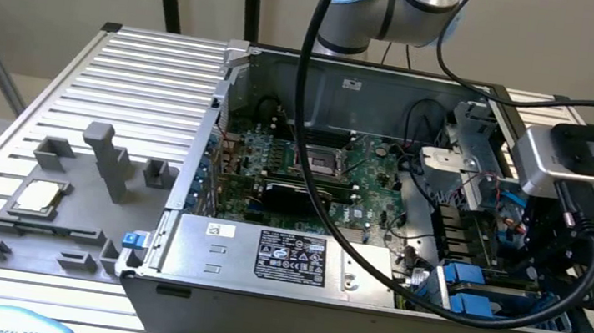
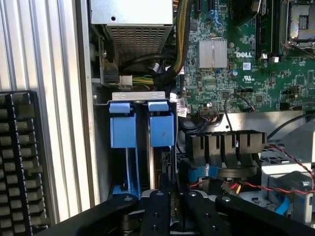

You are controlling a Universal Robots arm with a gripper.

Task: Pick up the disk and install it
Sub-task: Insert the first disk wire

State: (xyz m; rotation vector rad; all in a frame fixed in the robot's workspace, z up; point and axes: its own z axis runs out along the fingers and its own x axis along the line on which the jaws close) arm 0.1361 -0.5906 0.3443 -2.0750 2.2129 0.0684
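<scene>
Blue carrier brackets mark the drive bay in the open computer case (image 1: pixel 380 226), at its front corner on the exterior view's right. The disk (image 2: pixel 156 162) stands on edge in that bay, its blue frame (image 2: pixel 162 127) beside a second blue frame (image 2: pixel 122 129). The gripper (image 2: pixel 171 196) sits right over the bay, its black fingers (image 2: pixel 156 209) drawn close together, not yet gripping the disk. Green motherboard (image 2: pixel 256 73) lies just beside the bay.
</scene>
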